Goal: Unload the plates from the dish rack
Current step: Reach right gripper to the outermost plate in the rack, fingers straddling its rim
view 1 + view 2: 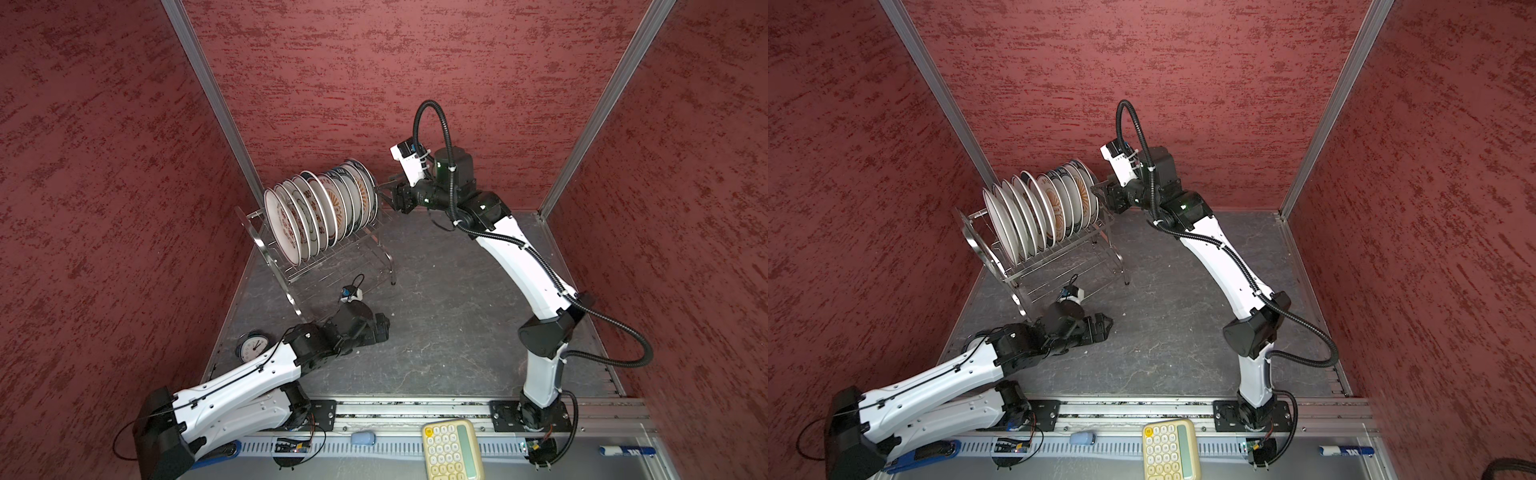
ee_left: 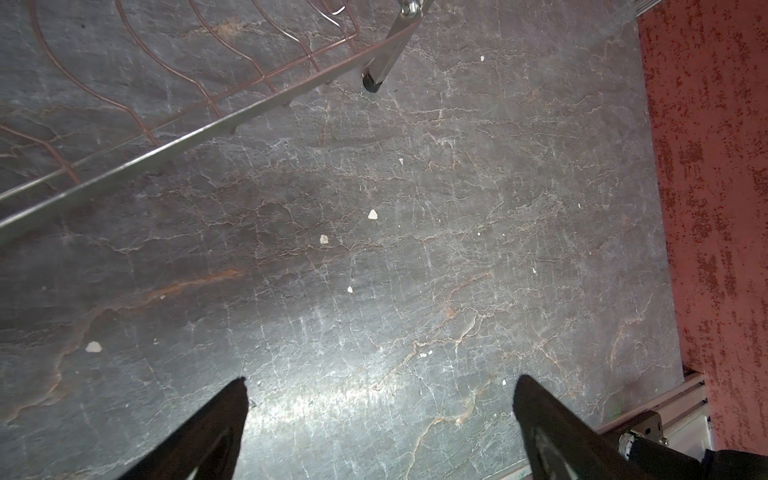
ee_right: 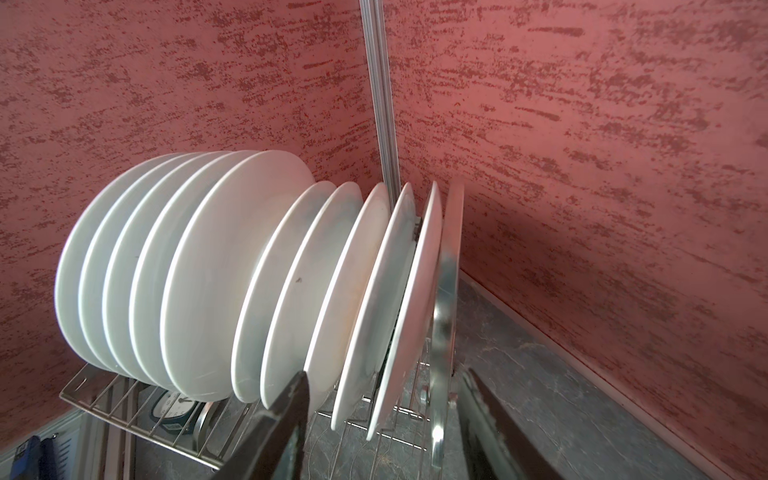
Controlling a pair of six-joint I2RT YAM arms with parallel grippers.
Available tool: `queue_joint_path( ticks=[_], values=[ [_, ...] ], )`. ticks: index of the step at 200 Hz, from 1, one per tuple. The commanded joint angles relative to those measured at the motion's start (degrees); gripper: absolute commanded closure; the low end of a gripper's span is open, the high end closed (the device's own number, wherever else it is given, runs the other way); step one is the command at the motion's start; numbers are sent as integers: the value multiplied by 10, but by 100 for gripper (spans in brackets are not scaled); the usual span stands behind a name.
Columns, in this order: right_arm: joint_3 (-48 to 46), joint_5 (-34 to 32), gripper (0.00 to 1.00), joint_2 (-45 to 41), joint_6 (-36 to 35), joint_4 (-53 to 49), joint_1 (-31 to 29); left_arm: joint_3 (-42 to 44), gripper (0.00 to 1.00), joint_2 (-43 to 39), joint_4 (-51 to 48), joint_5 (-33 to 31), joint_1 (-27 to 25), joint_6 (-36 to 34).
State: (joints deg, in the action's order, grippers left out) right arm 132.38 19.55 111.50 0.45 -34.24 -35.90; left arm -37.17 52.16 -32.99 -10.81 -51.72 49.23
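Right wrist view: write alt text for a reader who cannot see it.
A row of white plates stands on edge in a steel wire rack, backs toward the camera. The right gripper's two dark fingers, set apart, flank the end plates and the rack's handle; red walls rise behind.

Plates [image 1: 320, 212]: white, some with red characters, some with orange sunburst, some with dark teal rim (backs plain white in right wrist view). Dish rack [image 1: 328, 262]: shiny silver. Table [image 1: 449, 324]: dark grey, pale veins. Walls [image 1: 104, 166]: mottled dark red. Calculator [image 1: 452, 449]: pale yellow, green screen.
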Motion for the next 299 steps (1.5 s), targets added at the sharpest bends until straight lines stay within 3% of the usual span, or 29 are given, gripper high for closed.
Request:
queue_joint_path(
  ticks=[1, 82, 167, 299],
  values=[
    [33, 16, 47, 16, 2, -19, -4, 11, 1, -7, -7, -12, -2, 0],
    [60, -28, 62, 44, 18, -21, -11, 14, 1, -8, -7, -17, -1, -7],
    [68, -57, 70, 52, 49, -42, -25, 17, 1, -18, -4, -29, -3, -13],
    [1, -89, 79, 34, 100, -33, -29, 33, 1, -56, -12, -36, -5, -11]
  ],
)
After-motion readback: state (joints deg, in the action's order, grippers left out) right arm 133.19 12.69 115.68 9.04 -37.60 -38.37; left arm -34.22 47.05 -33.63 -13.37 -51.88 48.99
